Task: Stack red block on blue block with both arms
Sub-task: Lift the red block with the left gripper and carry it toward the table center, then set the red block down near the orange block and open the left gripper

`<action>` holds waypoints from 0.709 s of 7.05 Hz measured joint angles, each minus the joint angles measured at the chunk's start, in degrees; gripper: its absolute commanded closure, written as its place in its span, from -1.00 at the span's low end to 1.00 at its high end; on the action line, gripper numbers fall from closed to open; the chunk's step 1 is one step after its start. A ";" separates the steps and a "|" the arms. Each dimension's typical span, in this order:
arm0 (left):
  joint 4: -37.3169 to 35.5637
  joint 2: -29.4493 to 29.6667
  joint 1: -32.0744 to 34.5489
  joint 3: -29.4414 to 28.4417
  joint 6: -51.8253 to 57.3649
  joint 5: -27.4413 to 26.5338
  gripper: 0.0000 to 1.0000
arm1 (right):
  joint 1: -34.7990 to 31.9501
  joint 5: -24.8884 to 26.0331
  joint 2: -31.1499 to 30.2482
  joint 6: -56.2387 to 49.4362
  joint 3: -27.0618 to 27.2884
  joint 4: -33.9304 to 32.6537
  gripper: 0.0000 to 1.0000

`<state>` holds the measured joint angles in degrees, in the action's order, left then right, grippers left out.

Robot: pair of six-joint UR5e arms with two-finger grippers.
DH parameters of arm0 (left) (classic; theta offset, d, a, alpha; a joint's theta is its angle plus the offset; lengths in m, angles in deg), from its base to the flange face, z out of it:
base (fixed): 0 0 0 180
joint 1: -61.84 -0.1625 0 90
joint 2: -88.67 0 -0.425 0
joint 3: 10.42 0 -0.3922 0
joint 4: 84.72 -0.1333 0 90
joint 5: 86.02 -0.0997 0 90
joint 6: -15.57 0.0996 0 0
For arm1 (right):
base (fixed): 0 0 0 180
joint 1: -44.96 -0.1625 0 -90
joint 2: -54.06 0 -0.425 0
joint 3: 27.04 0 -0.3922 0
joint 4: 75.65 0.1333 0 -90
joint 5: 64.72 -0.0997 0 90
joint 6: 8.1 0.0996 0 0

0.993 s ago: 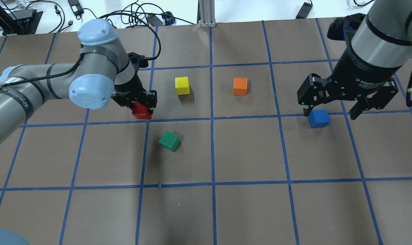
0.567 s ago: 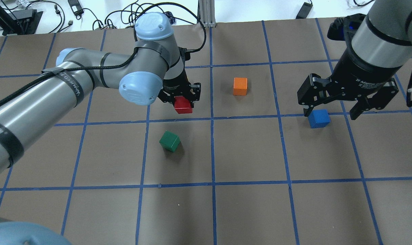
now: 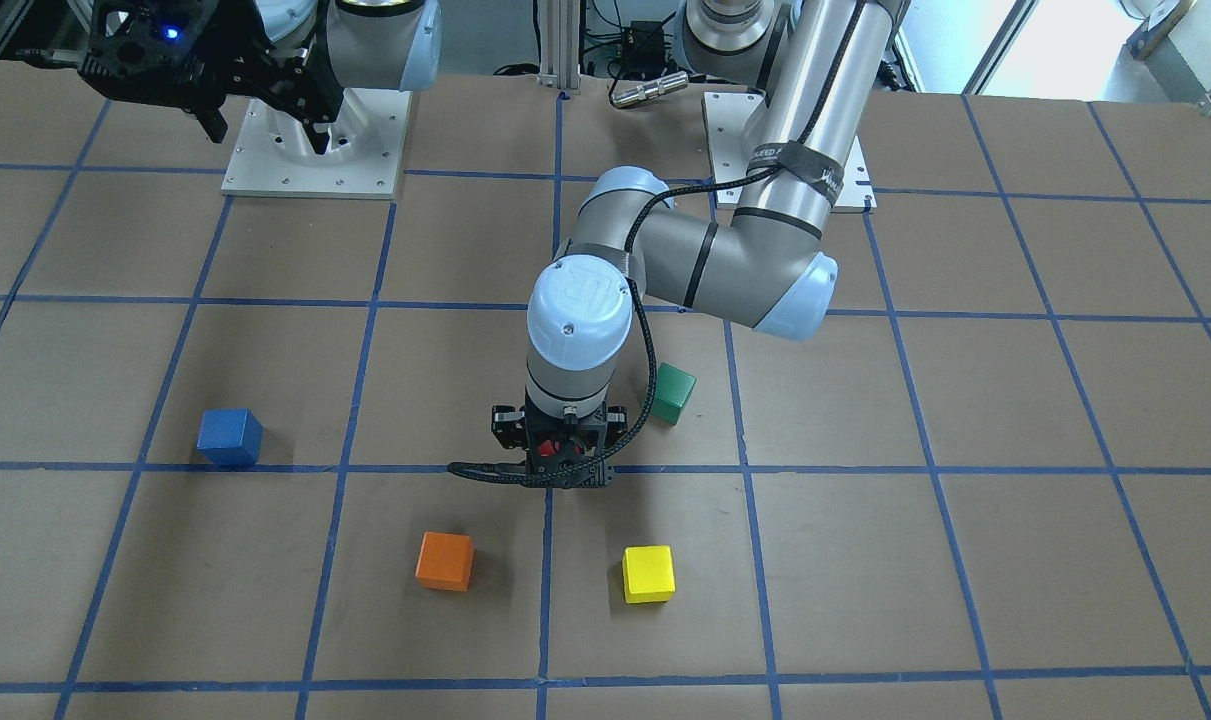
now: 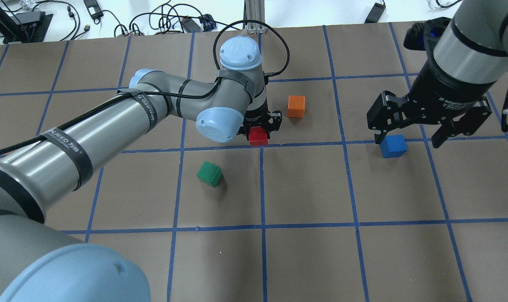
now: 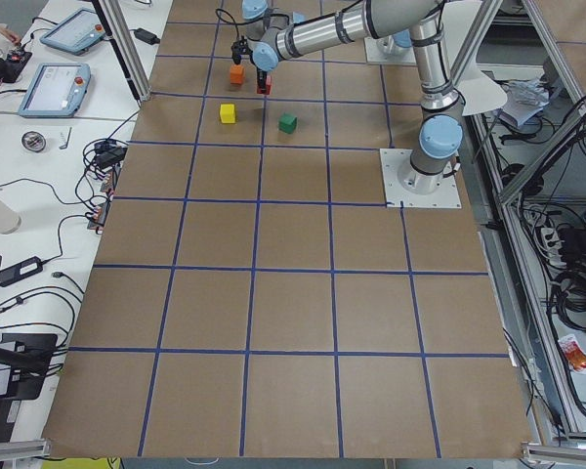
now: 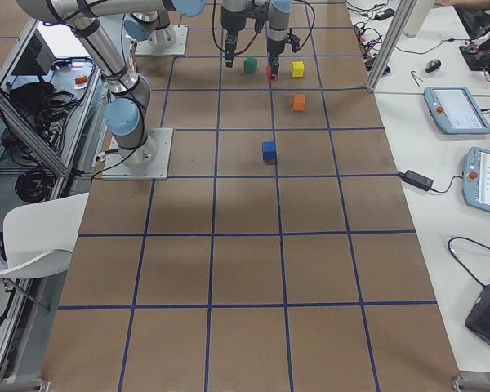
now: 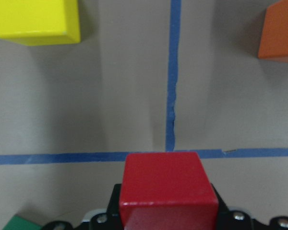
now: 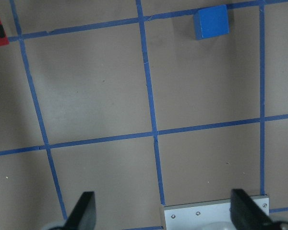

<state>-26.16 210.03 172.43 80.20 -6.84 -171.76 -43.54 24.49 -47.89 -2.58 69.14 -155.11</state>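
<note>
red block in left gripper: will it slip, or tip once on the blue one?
Probably rigid: the red block shows sharp, undented edges while clamped in the left gripper. Its matte faces suggest little slip. Flat sides, so rolling is unlikely; on the same-size blue block an off-centre drop could tip it.

- Left arm (image 4: 111,121): silver-grey tubes with pale blue round joint caps (image 4: 240,52) dotted with small screws.
- Black braided cable (image 3: 651,350) along it, bound by black straps (image 4: 67,144) with white lettering.
- Right arm (image 4: 472,46): same grey, with a black wrist.
- Left gripper (image 4: 259,133) and right gripper (image 4: 408,141): black, with linked fingers; the right one has white lettering on its round body.
- White square base plates (image 3: 265,165) with screws.
</note>
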 measured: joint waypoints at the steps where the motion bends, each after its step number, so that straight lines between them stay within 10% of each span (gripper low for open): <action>1: -1.38 1.05 0.13 -0.03 -0.21 -0.01 -0.77 | 0.00 0.00 0.00 -0.04 0.03 0.01 -1.00; 5: -2.76 1.80 -0.02 -0.80 0.44 -0.02 -1.00 | 0.00 0.00 0.01 0.04 0.01 0.01 -1.00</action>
<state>-28.92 211.83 172.41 79.40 -6.40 -171.78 -43.55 24.49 -47.89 -2.54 69.15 -155.10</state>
